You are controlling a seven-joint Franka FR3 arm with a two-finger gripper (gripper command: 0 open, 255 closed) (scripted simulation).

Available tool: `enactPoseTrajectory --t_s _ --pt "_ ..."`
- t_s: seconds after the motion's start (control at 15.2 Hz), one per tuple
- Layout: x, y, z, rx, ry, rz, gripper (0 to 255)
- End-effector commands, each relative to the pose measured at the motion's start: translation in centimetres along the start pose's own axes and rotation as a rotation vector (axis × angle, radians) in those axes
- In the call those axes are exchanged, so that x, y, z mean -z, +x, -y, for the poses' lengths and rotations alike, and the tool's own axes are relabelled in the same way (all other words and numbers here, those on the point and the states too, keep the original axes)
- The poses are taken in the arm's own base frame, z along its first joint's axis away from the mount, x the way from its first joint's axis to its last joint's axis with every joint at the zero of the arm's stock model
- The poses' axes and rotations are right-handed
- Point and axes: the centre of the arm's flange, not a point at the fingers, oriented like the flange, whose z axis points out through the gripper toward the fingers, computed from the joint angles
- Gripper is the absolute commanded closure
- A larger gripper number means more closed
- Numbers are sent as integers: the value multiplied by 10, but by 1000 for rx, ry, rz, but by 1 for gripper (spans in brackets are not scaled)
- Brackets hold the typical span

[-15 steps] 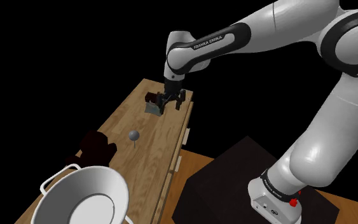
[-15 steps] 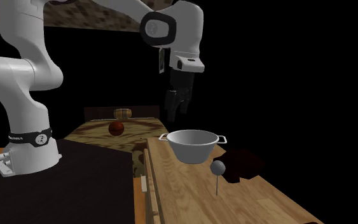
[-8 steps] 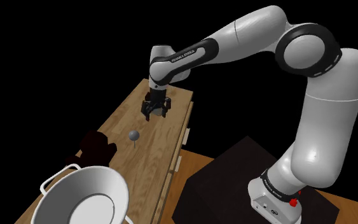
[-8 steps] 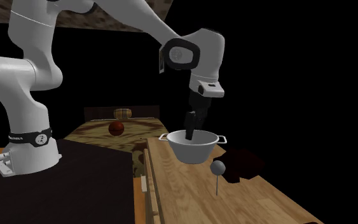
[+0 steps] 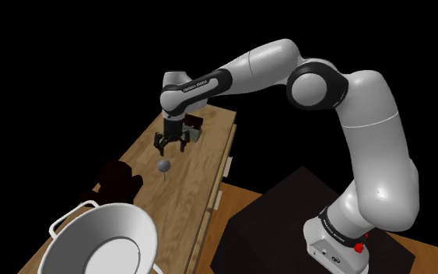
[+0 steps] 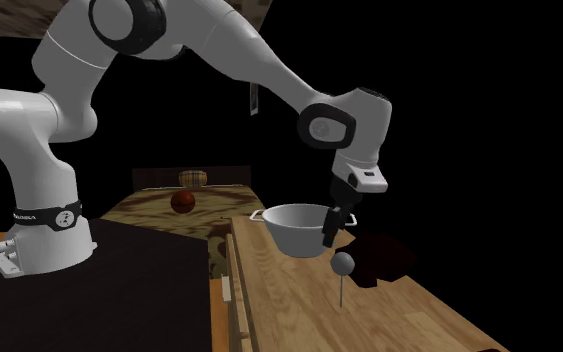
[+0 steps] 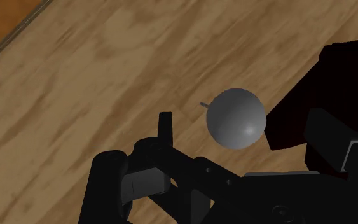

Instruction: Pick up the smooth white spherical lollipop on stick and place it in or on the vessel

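The lollipop (image 5: 163, 165) is a smooth grey ball with a thin stick, resting on the wooden table (image 5: 201, 167). My black gripper (image 5: 172, 145) hangs open just above it, a little toward the table's far end. In the second exterior view the gripper (image 6: 332, 233) sits between the lollipop (image 6: 342, 263) and the vessel (image 6: 299, 228), a white two-handled pot. In the wrist view the ball (image 7: 236, 118) lies between the spread fingers, untouched, with one finger (image 7: 165, 129) beside it. In the shoulder view the pot (image 5: 104, 241) stands at the table's near end.
A dark maroon object (image 5: 120, 177) lies close beside the lollipop, also seen as a dark block (image 6: 384, 258) near the pot. A small dark item (image 5: 194, 124) rests at the table's far end. The black stand (image 5: 287, 226) is at lower right. A brown ball (image 6: 182, 202) lies on a patterned surface.
The arm has swung from the table's far end toward the lollipop and come lower. The gripper now hovers right over the ball. The lollipop and pot have not moved.
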Motion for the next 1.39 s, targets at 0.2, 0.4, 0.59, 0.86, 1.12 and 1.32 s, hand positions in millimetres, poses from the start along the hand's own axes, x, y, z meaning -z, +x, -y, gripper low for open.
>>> enactPoseTrajectory --t_s 0.2,0.4,0.59,0.86,1.12,1.32 --pt "-44 36 19 -13 11 19 0" --pt "-60 36 19 -13 11 19 0" --pt "-76 36 19 -13 11 19 0" --pt "-79 36 19 -13 11 19 0" --pt "-79 36 19 -13 11 19 0" --pt "-79 36 19 -13 11 19 255"
